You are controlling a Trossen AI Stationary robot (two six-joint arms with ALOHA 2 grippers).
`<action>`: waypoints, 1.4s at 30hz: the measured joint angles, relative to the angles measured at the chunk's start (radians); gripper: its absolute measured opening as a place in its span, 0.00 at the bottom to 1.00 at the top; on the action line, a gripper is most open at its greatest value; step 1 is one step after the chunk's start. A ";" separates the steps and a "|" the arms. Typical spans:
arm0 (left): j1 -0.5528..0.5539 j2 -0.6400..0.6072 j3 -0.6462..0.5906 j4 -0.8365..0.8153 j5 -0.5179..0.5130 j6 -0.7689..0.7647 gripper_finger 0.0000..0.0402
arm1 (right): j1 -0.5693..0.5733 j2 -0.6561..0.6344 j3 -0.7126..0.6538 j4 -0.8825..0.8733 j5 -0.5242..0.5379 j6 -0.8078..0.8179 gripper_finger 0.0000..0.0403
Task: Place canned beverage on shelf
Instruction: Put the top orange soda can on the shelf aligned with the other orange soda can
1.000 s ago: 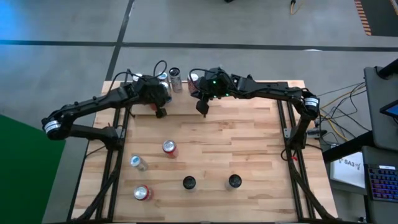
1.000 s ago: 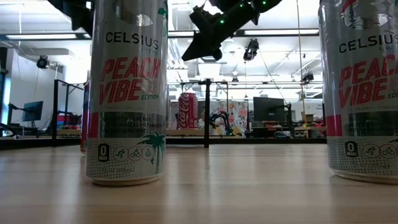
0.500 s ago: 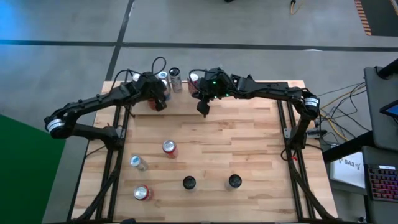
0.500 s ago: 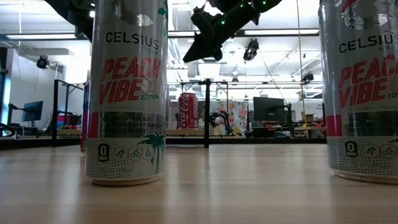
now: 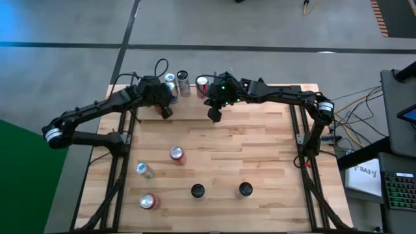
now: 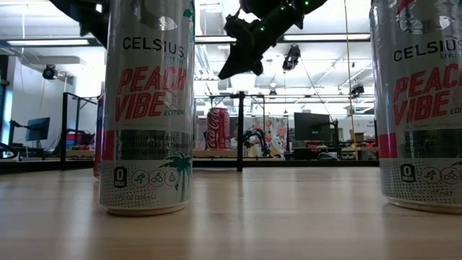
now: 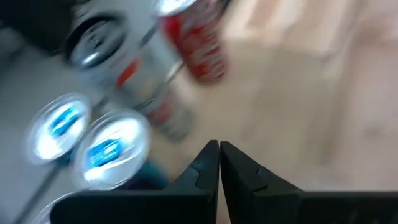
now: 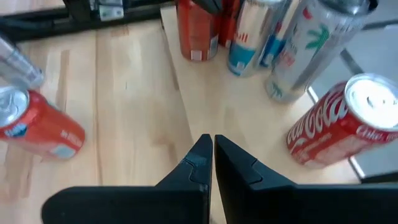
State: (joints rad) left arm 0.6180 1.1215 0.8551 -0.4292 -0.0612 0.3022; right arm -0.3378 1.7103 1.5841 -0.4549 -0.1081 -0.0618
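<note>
- Your left gripper (image 5: 166, 112) hangs over the far left part of the table (image 5: 253, 156), fingers pressed together and holding nothing; the left wrist view confirms the tips (image 7: 219, 163) meet.
- Your right gripper (image 5: 215, 116) sits near the far middle of the table, fingers likewise together and empty, as the right wrist view shows (image 8: 212, 158). In the low view it hangs in the air above the tabletop (image 6: 239, 66).
- The shelf (image 5: 188, 91) lies along the far edge. A cluster of cans stands there: a silver can (image 5: 183, 81), a blue-topped can (image 5: 170, 80) and a red Coca-Cola can (image 5: 202, 82).
- Loose on the table you have a red can (image 5: 177, 154) near the middle, a silver can standing upright (image 5: 144, 170) at the left, and another red can (image 5: 148, 201) at the near left.
- Two Celsius Peach Vibe cans (image 5: 197, 191) (image 5: 245, 189) stand upright at the near edge, well apart from both grippers.
</note>
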 joint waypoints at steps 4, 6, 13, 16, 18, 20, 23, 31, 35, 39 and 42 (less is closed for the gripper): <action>-0.026 -0.059 0.000 0.014 0.165 -0.066 0.00 | 0.009 -0.012 0.000 -0.064 -0.002 0.018 0.02; -0.052 -0.088 0.000 0.029 0.209 -0.120 0.00 | 0.019 -0.033 0.000 -0.101 -0.005 0.024 0.02; -0.279 -0.179 -0.016 0.164 0.208 -0.272 0.00 | 0.086 -0.128 0.000 -0.262 -0.028 0.141 0.02; -0.421 -0.203 -0.023 0.228 0.107 -0.293 0.00 | 0.133 -0.166 0.000 -0.310 -0.094 0.235 0.02; -0.522 -0.210 -0.026 0.259 0.008 -0.304 0.00 | 0.171 -0.184 0.000 -0.326 -0.139 0.302 0.02; -0.614 -0.210 -0.026 0.273 -0.087 -0.310 0.00 | 0.218 -0.196 0.000 -0.331 -0.157 0.370 0.02; -0.732 -0.211 -0.025 0.267 -0.187 -0.312 0.00 | 0.292 -0.204 0.000 -0.333 -0.160 0.462 0.02; -0.893 -0.206 -0.021 0.262 -0.236 -0.352 0.00 | 0.454 -0.198 0.000 -0.397 -0.158 0.695 0.02; -0.941 -0.196 -0.021 0.263 -0.241 -0.432 0.00 | 0.517 -0.192 0.000 -0.416 -0.138 0.718 0.02; -1.008 -0.181 -0.021 0.285 -0.263 -0.480 0.00 | 0.578 -0.182 0.000 -0.414 0.063 0.655 0.02; -1.078 -0.166 -0.020 0.298 -0.336 -0.500 0.00 | 0.616 -0.160 -0.005 -0.374 0.211 0.562 0.02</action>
State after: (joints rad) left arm -0.4596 0.9554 0.8352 -0.1312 -0.3971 -0.1976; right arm 0.2782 1.5504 1.5791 -0.8292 0.1025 0.5004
